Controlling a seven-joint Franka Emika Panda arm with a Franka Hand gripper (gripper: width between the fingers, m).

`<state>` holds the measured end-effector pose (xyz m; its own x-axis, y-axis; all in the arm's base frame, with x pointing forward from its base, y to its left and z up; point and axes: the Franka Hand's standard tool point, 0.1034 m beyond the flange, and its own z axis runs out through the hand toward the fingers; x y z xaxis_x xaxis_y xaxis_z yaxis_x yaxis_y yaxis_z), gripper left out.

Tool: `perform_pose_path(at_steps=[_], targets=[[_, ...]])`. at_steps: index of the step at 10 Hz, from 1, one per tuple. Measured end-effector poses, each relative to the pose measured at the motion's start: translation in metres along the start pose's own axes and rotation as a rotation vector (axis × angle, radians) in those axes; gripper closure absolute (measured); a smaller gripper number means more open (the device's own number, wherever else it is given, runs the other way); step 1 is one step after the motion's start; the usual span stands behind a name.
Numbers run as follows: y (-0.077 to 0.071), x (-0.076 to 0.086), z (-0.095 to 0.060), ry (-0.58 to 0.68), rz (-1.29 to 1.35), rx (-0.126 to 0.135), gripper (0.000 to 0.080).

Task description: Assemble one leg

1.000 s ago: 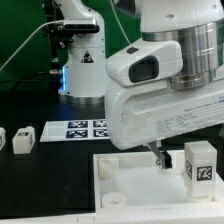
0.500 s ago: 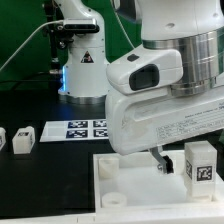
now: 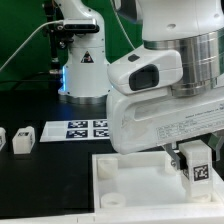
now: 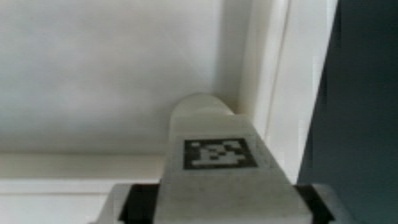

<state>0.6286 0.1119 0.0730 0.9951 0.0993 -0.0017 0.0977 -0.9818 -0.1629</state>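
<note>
The leg (image 3: 199, 163) is a small white post with a black-and-white tag. It stands upright at the corner of the large white square tray (image 3: 135, 170) on the exterior view's right. My gripper (image 3: 188, 160) is down over it, with a finger (image 3: 172, 157) showing on each side of it. In the wrist view the leg (image 4: 217, 140) fills the space between the two dark pads (image 4: 132, 203), which lie against its sides. The gripper (image 4: 217, 208) is shut on the leg. The tray's floor and raised rim (image 4: 267, 70) lie behind it.
Two more small white tagged blocks (image 3: 22, 139) (image 3: 2, 140) lie on the black table at the exterior view's left. The marker board (image 3: 78, 130) lies in the middle. A second robot base (image 3: 80, 60) stands at the back. Round sockets (image 3: 106, 165) mark the tray's corners.
My gripper has moved down slightly and closed on the leg. The leg has shifted slightly to the left in the exterior view.
</note>
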Motion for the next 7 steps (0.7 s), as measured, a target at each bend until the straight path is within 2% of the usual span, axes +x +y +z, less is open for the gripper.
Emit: perform_pose_path(at_steps=[1, 3, 5, 6, 7], targets=[[-0.0012, 0.0010, 0.0007, 0.004, 0.109, -0.003, 0.0508], [-0.0011, 0.0053, 0.0016, 0.034, 0.540, -0.003, 0.0508], [-0.0014, 0.0028, 0.0025, 0.073, 0.844, 0.035, 0.0505], [-0.0020, 0.0011, 0.0023, 0.081, 0.960, 0.048, 0.0505], [-0.0023, 0.0011, 0.0024, 0.080, 1.017, 0.049, 0.0505]])
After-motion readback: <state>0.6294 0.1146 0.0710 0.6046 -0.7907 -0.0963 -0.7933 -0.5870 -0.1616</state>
